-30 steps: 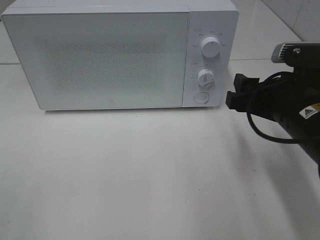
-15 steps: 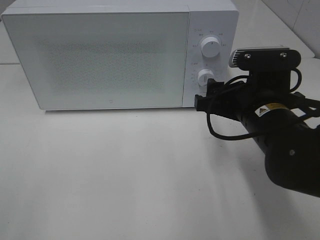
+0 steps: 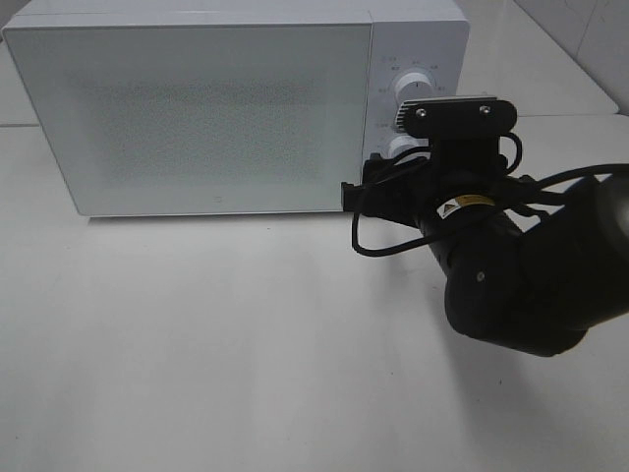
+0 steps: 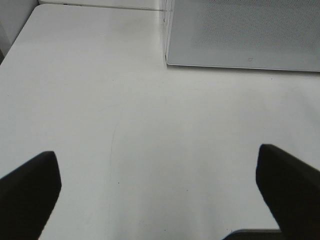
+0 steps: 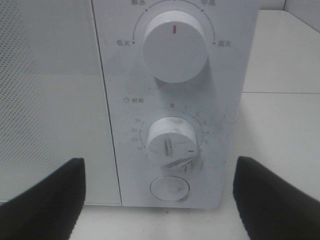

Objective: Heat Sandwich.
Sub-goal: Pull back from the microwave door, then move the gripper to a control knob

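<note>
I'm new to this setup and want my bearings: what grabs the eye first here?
A big white microwave, door shut, fills the back of the white table. The black right end effector, jaws open, hangs right at its control panel, facing the upper dial, the timer dial and the round button below them.

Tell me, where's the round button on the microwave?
The button sits at the bottom of the microwave's control panel, right of the door, under the lower knob, as the right wrist view shows; the right arm hides it in the high view.
</note>
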Robot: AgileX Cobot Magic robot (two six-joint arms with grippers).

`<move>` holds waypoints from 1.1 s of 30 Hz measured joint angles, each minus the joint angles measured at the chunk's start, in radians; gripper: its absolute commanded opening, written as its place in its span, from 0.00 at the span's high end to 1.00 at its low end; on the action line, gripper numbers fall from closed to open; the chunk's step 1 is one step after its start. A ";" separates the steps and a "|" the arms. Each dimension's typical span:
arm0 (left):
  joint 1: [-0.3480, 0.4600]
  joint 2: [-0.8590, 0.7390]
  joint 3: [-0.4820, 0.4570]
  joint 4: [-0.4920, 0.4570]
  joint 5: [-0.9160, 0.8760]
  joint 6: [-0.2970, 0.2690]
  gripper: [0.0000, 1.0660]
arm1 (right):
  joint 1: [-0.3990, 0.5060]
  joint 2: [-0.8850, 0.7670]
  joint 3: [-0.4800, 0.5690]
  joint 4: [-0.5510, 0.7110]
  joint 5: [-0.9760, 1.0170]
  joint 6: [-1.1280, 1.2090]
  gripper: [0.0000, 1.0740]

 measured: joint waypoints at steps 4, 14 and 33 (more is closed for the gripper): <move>0.000 0.000 0.000 0.000 0.000 0.000 0.07 | -0.027 0.035 -0.037 -0.037 0.004 0.002 0.29; 0.000 0.000 0.000 0.000 0.000 0.000 0.07 | -0.097 0.104 -0.120 -0.093 0.019 0.019 0.29; 0.000 0.000 0.000 0.000 0.000 0.000 0.07 | -0.145 0.181 -0.183 -0.124 0.056 0.053 0.52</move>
